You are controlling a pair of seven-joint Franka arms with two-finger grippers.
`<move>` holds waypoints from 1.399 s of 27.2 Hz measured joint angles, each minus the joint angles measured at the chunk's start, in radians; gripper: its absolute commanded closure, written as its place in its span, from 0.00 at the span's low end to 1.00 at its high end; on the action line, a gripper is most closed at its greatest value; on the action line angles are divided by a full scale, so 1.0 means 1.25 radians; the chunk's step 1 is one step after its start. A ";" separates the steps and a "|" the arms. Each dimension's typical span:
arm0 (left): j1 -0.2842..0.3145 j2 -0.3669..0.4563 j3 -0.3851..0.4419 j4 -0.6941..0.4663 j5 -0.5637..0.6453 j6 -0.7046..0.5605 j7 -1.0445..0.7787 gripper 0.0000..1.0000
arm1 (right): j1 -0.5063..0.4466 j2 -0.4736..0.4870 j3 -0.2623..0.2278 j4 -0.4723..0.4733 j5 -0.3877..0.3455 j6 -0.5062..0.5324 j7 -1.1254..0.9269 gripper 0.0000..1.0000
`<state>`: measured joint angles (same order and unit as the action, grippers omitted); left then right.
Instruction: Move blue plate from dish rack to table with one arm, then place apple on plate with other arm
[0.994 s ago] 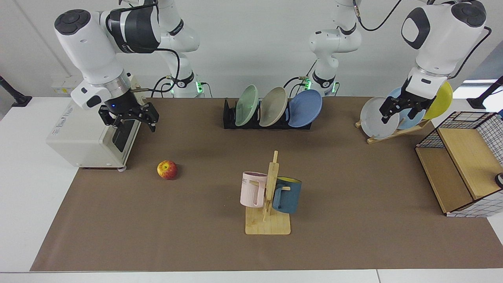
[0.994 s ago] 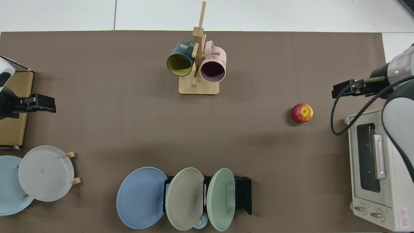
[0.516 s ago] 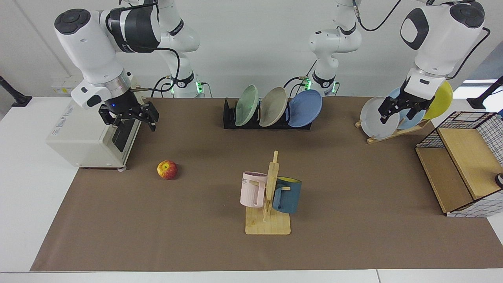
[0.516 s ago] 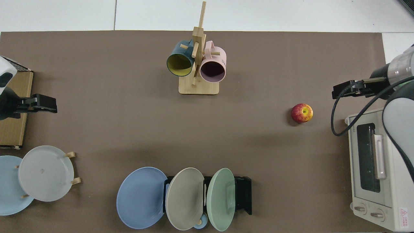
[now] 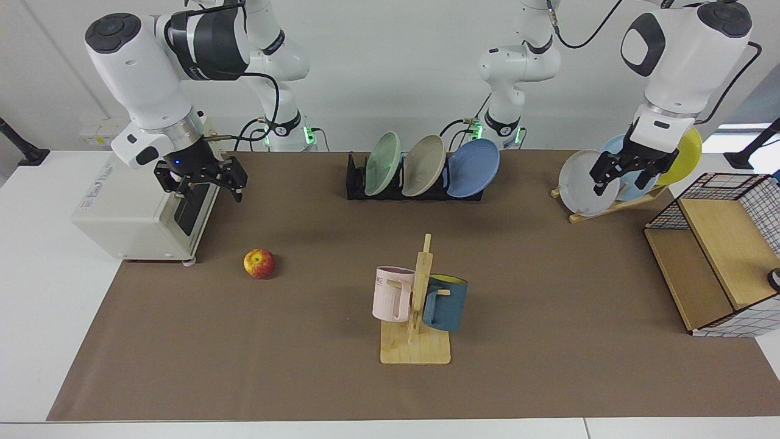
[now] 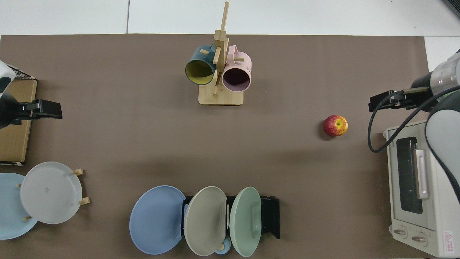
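The round periwinkle blue plate hid the low black dish rack's three-o'clock end, while the left gripper and right gripper hung spread and empty.

The blue plate is seen leaning in the dish rack beside two other plates; the apple lies well apart on the worktop.

My two arms: glossy white rounded shells, black joint caps and bands. Black two-finger left gripper and right gripper, both on silver wrist rings. Black cables loop along the upper links. Green lights glow at both bases.
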<state>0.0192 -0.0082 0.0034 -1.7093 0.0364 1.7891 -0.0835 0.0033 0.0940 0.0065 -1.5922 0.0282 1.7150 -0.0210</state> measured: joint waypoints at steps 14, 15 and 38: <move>-0.001 -0.003 -0.004 -0.001 0.000 -0.041 0.002 0.00 | 0.003 0.001 0.008 -0.001 -0.001 0.003 0.096 0.00; -0.001 -0.004 -0.004 -0.001 0.000 -0.045 0.003 0.00 | 0.003 0.003 0.010 -0.001 -0.001 0.008 0.100 0.00; -0.147 -0.232 -0.152 -0.284 0.246 -0.178 -0.173 0.01 | 0.044 0.155 0.010 -0.091 -0.018 0.228 0.113 0.00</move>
<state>-0.1641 -0.2980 -0.1862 -2.0645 0.3445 1.5664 -0.3002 0.0578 0.2879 0.0194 -1.7060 0.0060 2.0003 0.1199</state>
